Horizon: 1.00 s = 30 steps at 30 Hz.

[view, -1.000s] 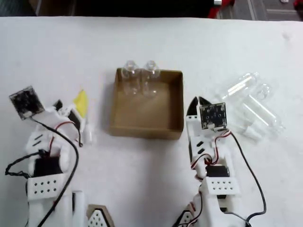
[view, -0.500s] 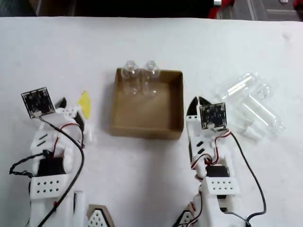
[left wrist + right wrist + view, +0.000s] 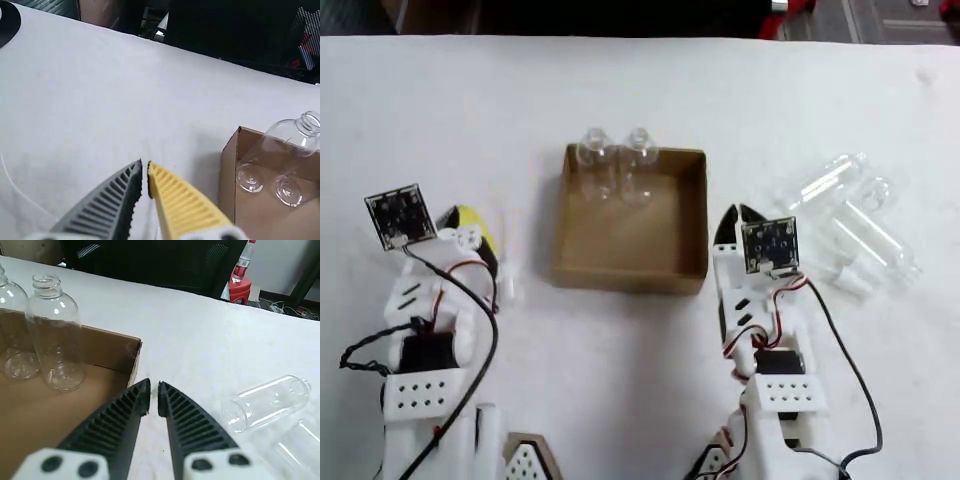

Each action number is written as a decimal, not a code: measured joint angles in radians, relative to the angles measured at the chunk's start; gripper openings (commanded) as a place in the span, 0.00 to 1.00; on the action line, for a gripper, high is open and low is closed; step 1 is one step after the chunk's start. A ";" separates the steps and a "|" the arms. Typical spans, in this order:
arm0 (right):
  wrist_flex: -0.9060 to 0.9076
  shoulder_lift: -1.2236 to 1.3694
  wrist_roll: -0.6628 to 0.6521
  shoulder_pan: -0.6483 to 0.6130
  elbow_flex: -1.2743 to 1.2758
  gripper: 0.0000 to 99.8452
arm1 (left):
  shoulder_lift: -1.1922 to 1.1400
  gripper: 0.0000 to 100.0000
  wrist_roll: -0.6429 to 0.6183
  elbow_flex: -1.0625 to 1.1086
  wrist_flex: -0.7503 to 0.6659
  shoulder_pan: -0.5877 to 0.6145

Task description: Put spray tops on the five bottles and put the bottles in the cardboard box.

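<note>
Your left gripper [image 3: 145,172] sits over the table [image 3: 620,90] to the left of the cardboard box [image 3: 630,278]. Its grey and yellow jaws are almost tip to tip, with nothing between them. Your right gripper [image 3: 153,391] is at the box's near right corner, jaws likewise all but closed and empty.

Two upright bottles [image 3: 638,165] stand against the far wall inside the box, with open necks and no tops fitted. The loose bottles [image 3: 876,238] lie on their sides well to the right of the box (they overlap, so you cannot count them with certainty). What looks like a spray top [image 3: 506,286], its thin dip tube pointing away from you, lies just beside your left gripper, between it and the box.

Expect the bottles to be light, thin-walled clear plastic. They look smooth, ready to roll where they lie, and likely to slip or dent under a hard squeeze. The neck or shoulder is probably the stiffest place to take hold. The spray top should be small and light, so grip its head rather than the tube, which looks bendy.

You will find no label or readable writing on the bottles or the box
</note>
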<state>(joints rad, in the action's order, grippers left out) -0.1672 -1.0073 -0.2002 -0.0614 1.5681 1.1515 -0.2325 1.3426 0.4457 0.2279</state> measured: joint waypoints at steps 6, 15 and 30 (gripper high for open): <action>0.000 0.000 0.000 0.000 0.000 0.02 | 0.000 0.02 0.000 0.000 0.000 0.000; 0.000 0.000 0.000 0.000 0.000 0.02 | 0.000 0.02 0.008 0.000 0.000 0.000; 0.000 0.000 0.000 0.000 0.000 0.02 | 0.000 0.02 0.100 0.000 0.000 0.000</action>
<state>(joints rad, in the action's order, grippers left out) -0.1672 -1.0073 -0.2002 -0.0614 1.5681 1.1515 -0.1327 1.3426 0.4457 0.2279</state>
